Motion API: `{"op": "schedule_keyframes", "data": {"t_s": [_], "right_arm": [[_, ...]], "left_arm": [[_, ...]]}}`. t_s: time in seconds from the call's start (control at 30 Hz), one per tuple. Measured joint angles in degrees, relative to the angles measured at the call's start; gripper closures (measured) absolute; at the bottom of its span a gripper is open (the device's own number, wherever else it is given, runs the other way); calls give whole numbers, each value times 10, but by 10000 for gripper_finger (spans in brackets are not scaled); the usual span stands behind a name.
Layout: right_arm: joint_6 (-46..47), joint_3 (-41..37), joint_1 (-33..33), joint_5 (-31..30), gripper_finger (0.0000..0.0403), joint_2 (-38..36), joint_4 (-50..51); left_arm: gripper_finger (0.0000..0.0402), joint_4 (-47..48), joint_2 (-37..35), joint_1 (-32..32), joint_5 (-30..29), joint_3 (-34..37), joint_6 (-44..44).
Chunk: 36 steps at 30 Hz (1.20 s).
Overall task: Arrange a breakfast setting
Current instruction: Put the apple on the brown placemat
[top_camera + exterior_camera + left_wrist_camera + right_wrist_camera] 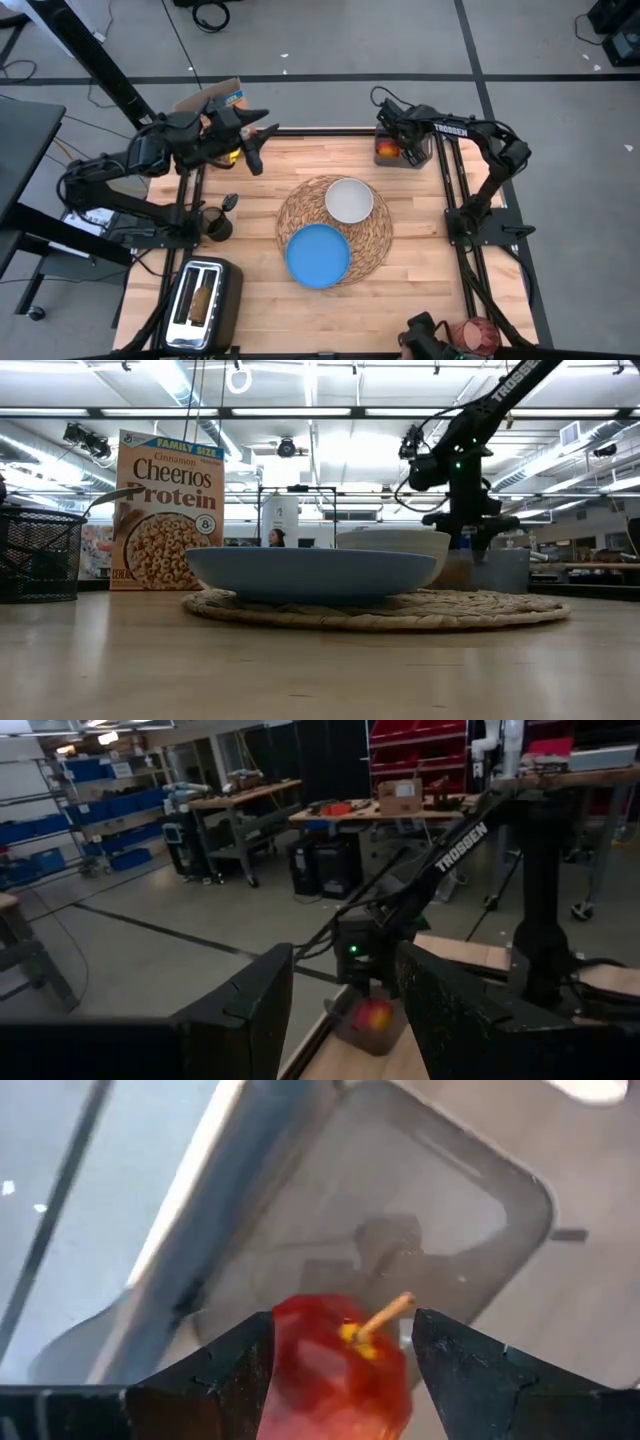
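One apple between right gripper fingers, contact unclear | left gripper open, empty | one mat, one plate, one bowl, one cereal box.

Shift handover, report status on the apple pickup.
Right end effector over the clear bin at the table's far right corner, fingers astride the red apple. Left end effector waits far left, empty. Nothing in the way.
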<state>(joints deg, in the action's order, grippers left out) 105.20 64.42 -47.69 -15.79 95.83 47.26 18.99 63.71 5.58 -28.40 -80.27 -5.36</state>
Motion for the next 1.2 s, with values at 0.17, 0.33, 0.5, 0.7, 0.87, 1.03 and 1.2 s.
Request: {"op": "schedule_keyframes", "data": {"t_s": [0.17,0.33,0.5,0.7,0.87,1.03,1.2], "right_arm": [[-2,0,-35,47,171,7,-11],[2,0,-51,112,178,6,-4],[37,0,-49,142,180,1,12],[38,-2,-49,170,180,19,10],[42,-3,-54,177,180,34,-16],[42,-3,-66,154,180,27,-46],[-9,5,-81,153,185,13,-22]], "left_arm": [[216,26,-6,4,0,0,5],[216,24,-10,9,0,0,5],[216,23,-9,28,0,0,12],[216,22,-9,43,7,0,17],[216,18,-9,44,11,0,17],[216,9,-9,44,11,0,17],[216,5,-9,44,11,0,17]]}}
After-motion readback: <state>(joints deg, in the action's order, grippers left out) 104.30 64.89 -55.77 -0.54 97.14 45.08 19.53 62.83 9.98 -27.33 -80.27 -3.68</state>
